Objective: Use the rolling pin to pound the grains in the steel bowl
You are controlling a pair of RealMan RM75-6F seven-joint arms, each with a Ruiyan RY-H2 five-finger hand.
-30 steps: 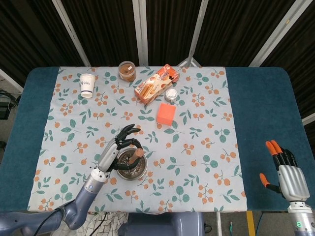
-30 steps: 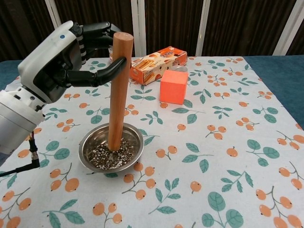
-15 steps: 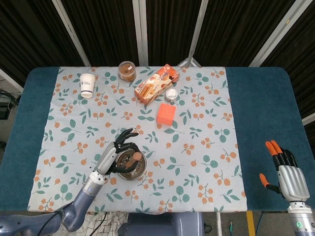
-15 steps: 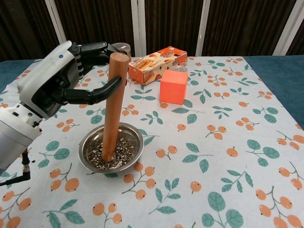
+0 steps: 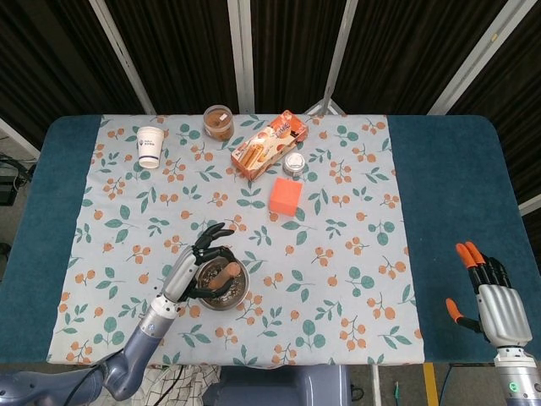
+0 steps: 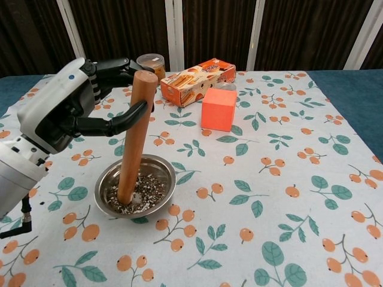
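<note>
My left hand (image 6: 63,113) grips a wooden rolling pin (image 6: 133,137) near its top end. The pin stands almost upright, tilted a little to the right, its lower end down among the grains (image 6: 140,194) in the steel bowl (image 6: 161,173). From the head view the same hand (image 5: 193,264) covers the left half of the bowl (image 5: 241,292), and the pin's top (image 5: 225,272) shows above it. Away from the work, my right hand (image 5: 494,300) hovers at the table's near right corner over the blue cloth, with its fingers straight and holding nothing.
An orange cube (image 6: 219,109) sits behind the bowl to the right. Further back lie a snack box (image 6: 197,81), a small round tin (image 5: 293,164), a lidded jar of brown powder (image 6: 150,63) and a paper cup (image 5: 150,145).
The left hand has drifted left and down, tilting the pin; its lower end slid to the left side of the bowl, which shifted left slightly. The right hand stayed still.
</note>
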